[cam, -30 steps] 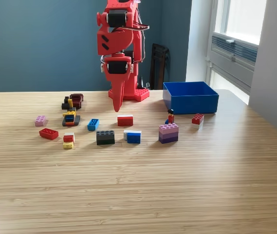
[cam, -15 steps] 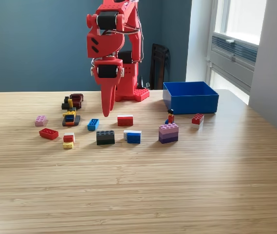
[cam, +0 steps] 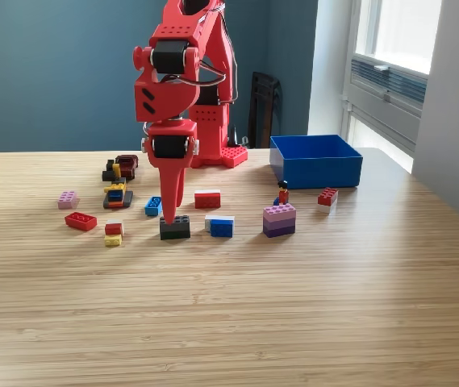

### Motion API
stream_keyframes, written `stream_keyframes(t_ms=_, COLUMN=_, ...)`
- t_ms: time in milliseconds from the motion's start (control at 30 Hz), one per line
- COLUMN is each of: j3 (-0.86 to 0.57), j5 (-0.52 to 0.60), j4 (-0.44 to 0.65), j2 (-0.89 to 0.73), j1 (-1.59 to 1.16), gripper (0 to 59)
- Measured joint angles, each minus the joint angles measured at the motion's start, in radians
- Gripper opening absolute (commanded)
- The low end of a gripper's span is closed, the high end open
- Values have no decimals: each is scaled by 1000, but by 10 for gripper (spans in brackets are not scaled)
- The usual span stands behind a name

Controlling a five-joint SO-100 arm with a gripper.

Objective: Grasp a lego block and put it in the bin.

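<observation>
Several lego blocks lie on the wooden table. A black block (cam: 176,228) sits near the middle, and my red gripper (cam: 169,214) points straight down with its tip just above that block's left end. The fingers are almost fully open with nothing between them. A small blue block (cam: 154,205) lies just left of the gripper tip. The bin (cam: 315,160), bright blue and open-topped, stands at the exterior view's right, well apart from the gripper.
Other blocks: red-and-white (cam: 207,198), blue-and-white (cam: 220,225), purple stack (cam: 279,219), red (cam: 327,196), red (cam: 80,221), pink (cam: 68,198), a small figure (cam: 282,192), a dark pile (cam: 119,169). The arm's base (cam: 213,153) stands behind. A window is at the right.
The arm has swung toward the exterior view's left and reached forward and down, bringing the gripper tip from near the red-and-white block to just over the black block.
</observation>
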Motion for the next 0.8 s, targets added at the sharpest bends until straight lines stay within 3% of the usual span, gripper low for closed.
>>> stream_keyframes(t_ms=367, j3=-170, j5=52, j4=8, j2=-187, j1=0, gripper=259)
stream_keyframes(t_ms=800, j3=-423, j5=121, j4=161, j2=-360, j1=-2, gripper=162)
